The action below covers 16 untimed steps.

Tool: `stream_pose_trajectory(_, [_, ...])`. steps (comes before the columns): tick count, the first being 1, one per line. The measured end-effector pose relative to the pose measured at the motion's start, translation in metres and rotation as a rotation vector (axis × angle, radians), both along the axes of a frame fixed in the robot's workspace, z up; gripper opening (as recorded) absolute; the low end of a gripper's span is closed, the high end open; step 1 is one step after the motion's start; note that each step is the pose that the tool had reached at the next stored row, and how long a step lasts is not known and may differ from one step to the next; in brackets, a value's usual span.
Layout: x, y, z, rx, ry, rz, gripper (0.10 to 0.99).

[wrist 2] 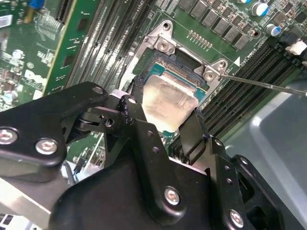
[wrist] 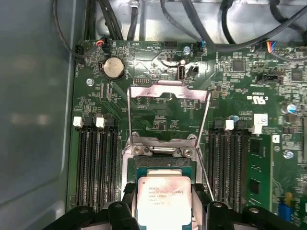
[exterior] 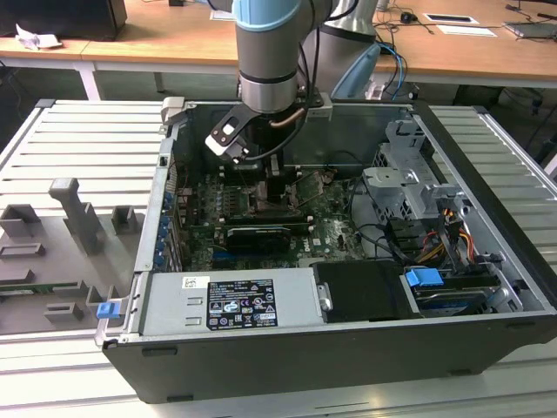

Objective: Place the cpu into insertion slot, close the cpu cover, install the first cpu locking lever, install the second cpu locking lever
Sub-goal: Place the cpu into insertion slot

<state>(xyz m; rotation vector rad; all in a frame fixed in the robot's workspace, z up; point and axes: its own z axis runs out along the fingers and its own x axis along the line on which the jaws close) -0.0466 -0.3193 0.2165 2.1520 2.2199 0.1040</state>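
Jaws clamp the cpu [wrist: 162,200] just over the insertion slot [wrist: 164,164], cpu cover [wrist: 169,91] open: placement step, likely needing square, level seating.

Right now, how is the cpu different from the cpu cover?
The cpu is a solid pale square; the cpu cover is a frame with a big hole. The cpu sits between the fingers over the insertion slot; the cpu cover is swung open, untouched. Both are silvery metal squares.
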Motion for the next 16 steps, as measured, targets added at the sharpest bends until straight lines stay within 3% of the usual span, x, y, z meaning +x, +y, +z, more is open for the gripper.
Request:
stream_pose_trajectory(6, [0.0000,0.0004,-0.0107,0.000,0.0001,-0.022,0.541])
stream_pose_trajectory(16, [0.0003,0.0008,-0.0162,-0.001,0.0000,-0.040,0.541])
